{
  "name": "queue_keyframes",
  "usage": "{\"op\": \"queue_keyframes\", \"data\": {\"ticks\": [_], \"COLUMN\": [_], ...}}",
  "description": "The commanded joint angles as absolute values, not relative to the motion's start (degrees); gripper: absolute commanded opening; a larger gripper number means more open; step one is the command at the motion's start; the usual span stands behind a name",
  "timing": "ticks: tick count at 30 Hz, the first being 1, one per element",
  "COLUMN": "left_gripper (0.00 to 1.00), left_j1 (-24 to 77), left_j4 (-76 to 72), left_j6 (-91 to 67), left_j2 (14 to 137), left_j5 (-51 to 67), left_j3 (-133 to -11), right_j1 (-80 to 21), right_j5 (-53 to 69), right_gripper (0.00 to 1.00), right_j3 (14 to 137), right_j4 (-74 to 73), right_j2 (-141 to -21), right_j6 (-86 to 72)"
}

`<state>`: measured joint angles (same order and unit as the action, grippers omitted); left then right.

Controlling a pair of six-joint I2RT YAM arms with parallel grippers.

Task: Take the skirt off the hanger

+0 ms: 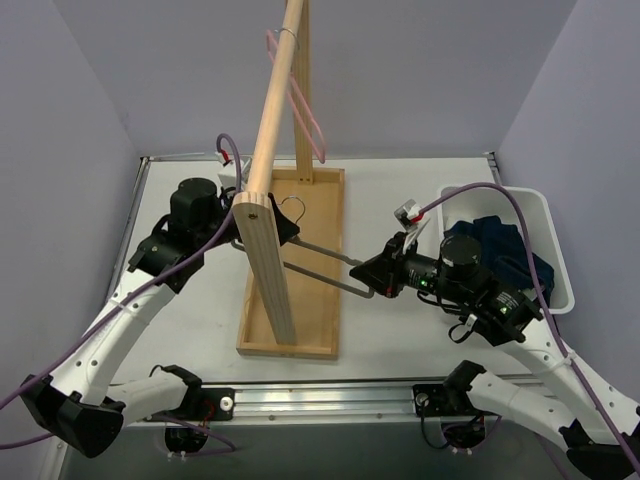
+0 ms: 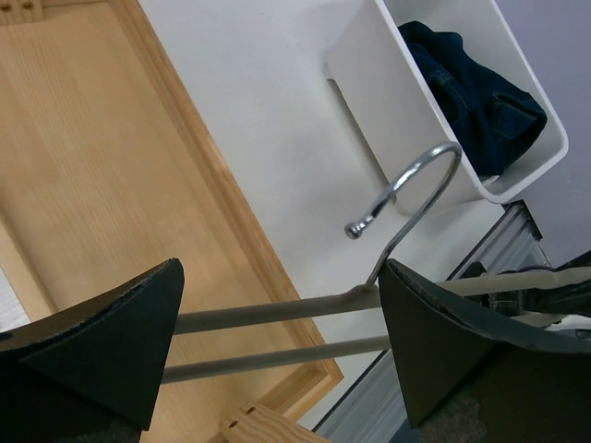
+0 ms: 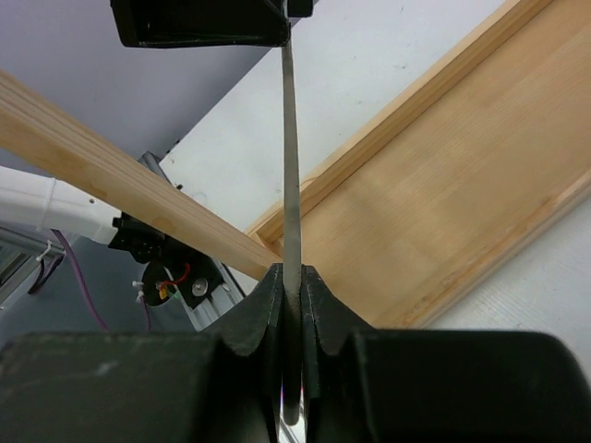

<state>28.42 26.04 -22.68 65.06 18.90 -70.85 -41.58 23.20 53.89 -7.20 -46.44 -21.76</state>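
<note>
The skirt (image 1: 492, 250) lies in the bin (image 1: 530, 195); the right gripper (image 1: 370, 284) pinches the bare hanger (image 1: 325, 252), and the left gripper (image 1: 283, 228) is spread wide, holding nothing.

- Dark blue denim skirt (image 1: 495, 250), crumpled, off the hanger (image 1: 325, 262), lying inside white bin (image 1: 527, 196) on the right.
- Bare hanger: two thin grey bars, chrome hook, roughly level, slanting across above wooden base (image 1: 318, 200).
</note>
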Motion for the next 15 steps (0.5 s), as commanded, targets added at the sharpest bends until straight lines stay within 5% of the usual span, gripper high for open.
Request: {"op": "queue_keyframes", "data": {"ticks": [1, 9, 15], "left_gripper": [0.94, 0.94, 0.94], "left_j1": [28.21, 28.30, 28.39], "left_j4": [27.33, 30.93, 30.85], "left_j6": [-24.87, -27.33, -28.56], "left_j2": [60.65, 53.44, 52.82], "left_j5": [9.69, -2.80, -1.84], "left_j3": [-71.80, -73.21, -74.00], "right_j1": [-41.22, -41.31, -41.22], "right_j5": [20.22, 16.18, 14.15], "right_gripper": [0.00, 0.00, 0.00], "right_j3": [58.52, 68.28, 75.05], "right_j4": [-7.03, -11.24, -12.48], "right_j2": [-45.17, -49.30, -53.61], "right_j6": [-19.69, -13.37, -10.11]}}
